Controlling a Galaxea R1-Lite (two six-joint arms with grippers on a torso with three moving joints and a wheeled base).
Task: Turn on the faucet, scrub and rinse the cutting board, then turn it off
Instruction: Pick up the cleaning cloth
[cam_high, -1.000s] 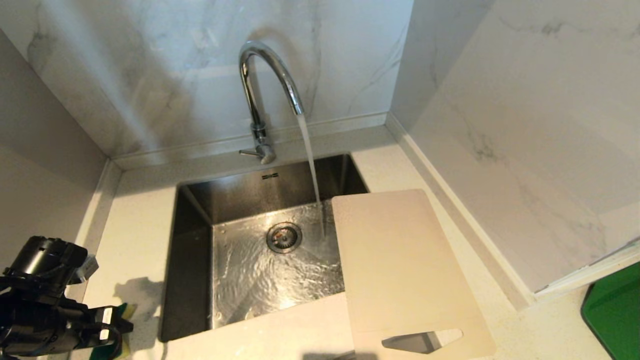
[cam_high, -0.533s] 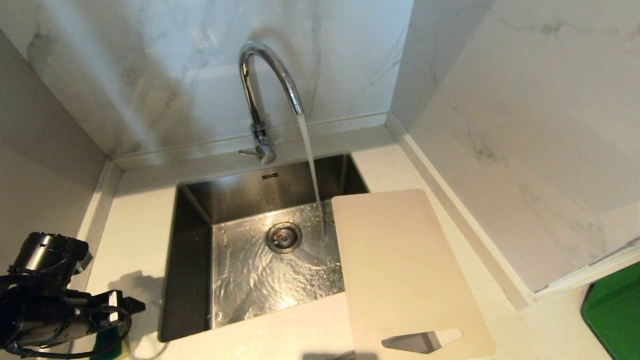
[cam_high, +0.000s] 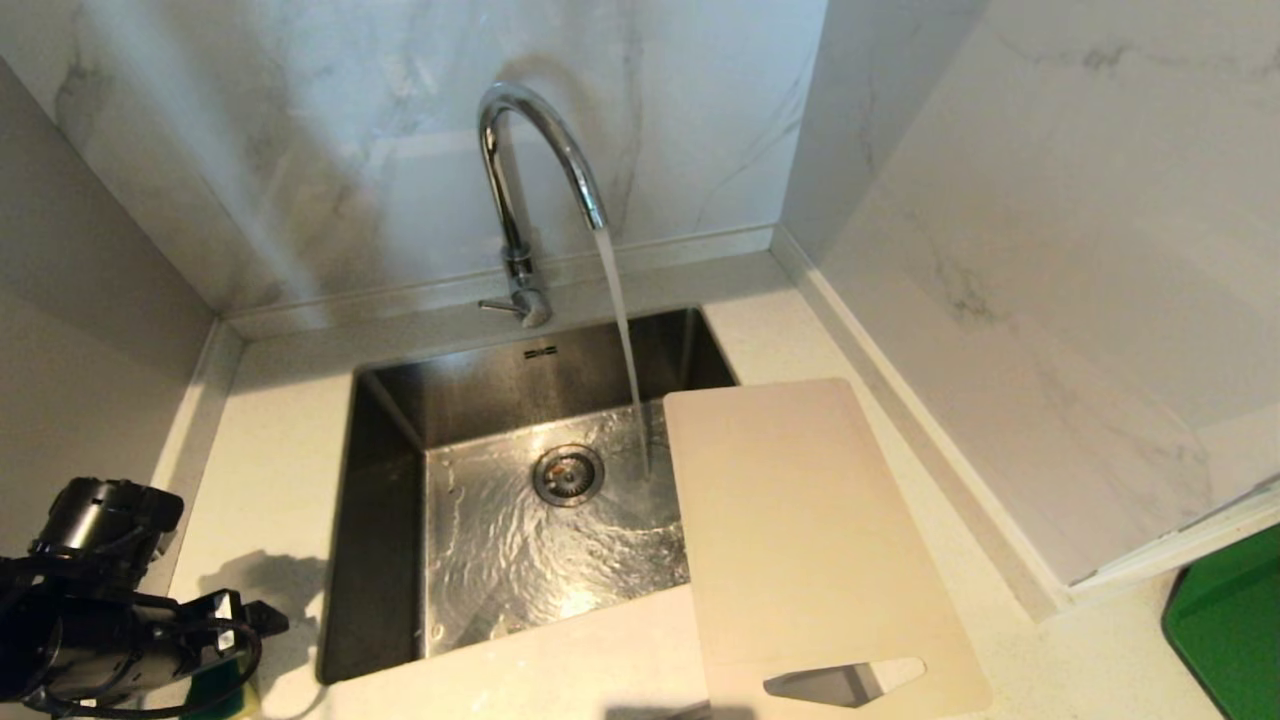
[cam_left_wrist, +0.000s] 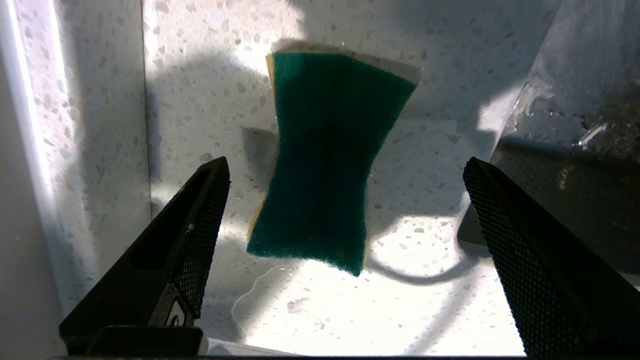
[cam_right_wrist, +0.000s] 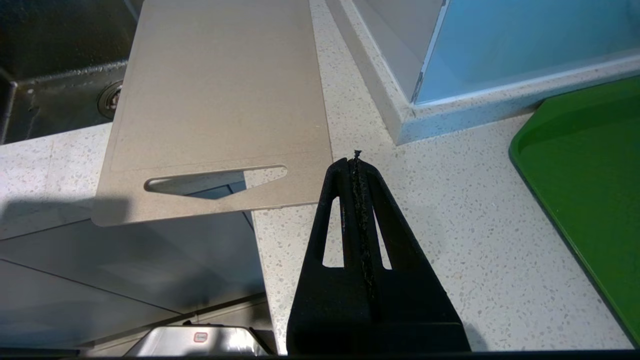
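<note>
Water runs from the chrome faucet (cam_high: 530, 150) into the steel sink (cam_high: 380, 520). The cream cutting board (cam_high: 800, 540) lies over the sink's right rim and the counter, handle slot toward the front. At the front left, my left gripper (cam_high: 245, 625) hangs open over a green sponge (cam_high: 215, 685). In the left wrist view the sponge (cam_left_wrist: 325, 160) lies flat on the speckled counter between the wide-spread fingers of the left gripper (cam_left_wrist: 346, 162), touching neither. My right gripper (cam_right_wrist: 356, 157) is shut and empty, above the counter beside the board's (cam_right_wrist: 220, 100) handle end.
A bright green tray (cam_high: 1230, 630) sits on the counter at the far right, also in the right wrist view as the tray (cam_right_wrist: 590, 175). Marble walls close the back and right sides. A side wall (cam_high: 80, 330) stands close to the left arm.
The left jaws have spread wider over the sponge; it still lies on the counter below them. The left arm has shifted slightly. Board and right arm are unmoved.
</note>
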